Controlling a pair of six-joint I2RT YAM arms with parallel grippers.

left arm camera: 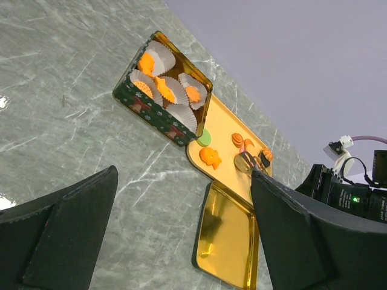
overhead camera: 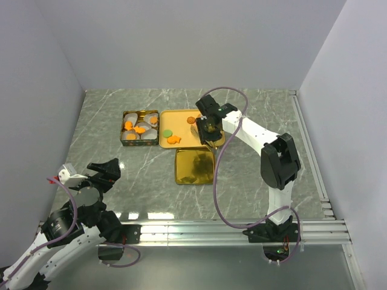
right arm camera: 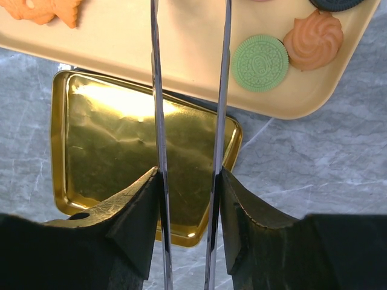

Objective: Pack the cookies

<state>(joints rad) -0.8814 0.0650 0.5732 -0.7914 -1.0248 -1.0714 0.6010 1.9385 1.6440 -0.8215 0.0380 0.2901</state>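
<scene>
Loose cookies lie on a tan tray (overhead camera: 181, 125): a green round (overhead camera: 167, 133), an orange fish (overhead camera: 174, 140) and a brown one (overhead camera: 191, 119). The right wrist view shows another green round (right arm camera: 260, 63), an orange swirl (right arm camera: 313, 39), a fish (right arm camera: 51, 9) and a dark one (right arm camera: 335, 3). A green tin (overhead camera: 140, 128) left of the tray holds white paper cups with several orange cookies (left arm camera: 147, 62). My right gripper (overhead camera: 208, 128) (right arm camera: 187, 181) is shut on metal tongs (right arm camera: 157, 90) above the tray's right part; their tips show over the tray, left of the gripper. My left gripper (overhead camera: 103, 172) (left arm camera: 184, 181) is open and empty, near left.
The tin's gold lid (overhead camera: 195, 165) lies upside down just in front of the tray, also in the left wrist view (left arm camera: 230, 235) and right wrist view (right arm camera: 139, 145). Grey walls stand on the left, back and right. A metal rail (overhead camera: 230, 228) runs along the near edge.
</scene>
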